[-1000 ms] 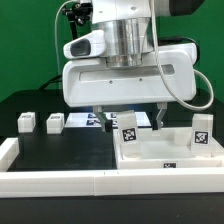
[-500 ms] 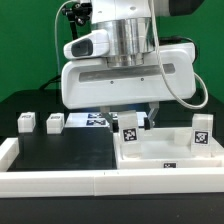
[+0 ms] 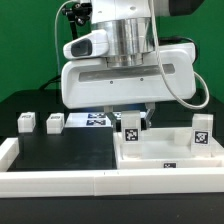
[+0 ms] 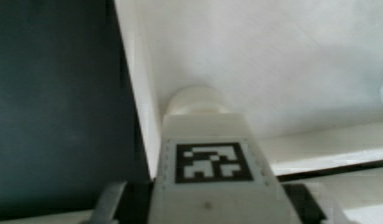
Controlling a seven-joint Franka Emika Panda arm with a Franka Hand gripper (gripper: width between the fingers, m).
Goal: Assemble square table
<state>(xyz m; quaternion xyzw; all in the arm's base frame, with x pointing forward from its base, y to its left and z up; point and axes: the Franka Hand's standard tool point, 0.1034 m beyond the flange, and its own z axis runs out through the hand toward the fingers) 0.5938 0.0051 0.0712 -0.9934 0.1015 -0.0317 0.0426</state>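
The white square tabletop slab [image 3: 165,157] lies at the exterior view's right, rimmed face up. A white post [image 3: 129,128] with a black-and-white tag stands upright at the slab's front left corner. My gripper [image 3: 131,118] is down over it with a finger close against each side, shut on the post. In the wrist view the tagged post [image 4: 209,150] fills the space between my fingers [image 4: 117,203], above the slab [image 4: 286,60]. A second tagged post [image 3: 201,130] stands at the slab's right. Two small posts [image 3: 26,122] [image 3: 54,123] sit on the black table at the left.
The marker board [image 3: 88,121] lies behind the gripper on the black table [image 3: 60,145]. A long white rail [image 3: 100,181] edges the front and turns up the left side [image 3: 8,150]. The arm's wide white body [image 3: 125,80] hangs over the middle.
The two fingers have drawn inward from wide open until they meet the sides of the upright post. The arm and the other parts stayed where they were, but the leaning post was pushed upright.
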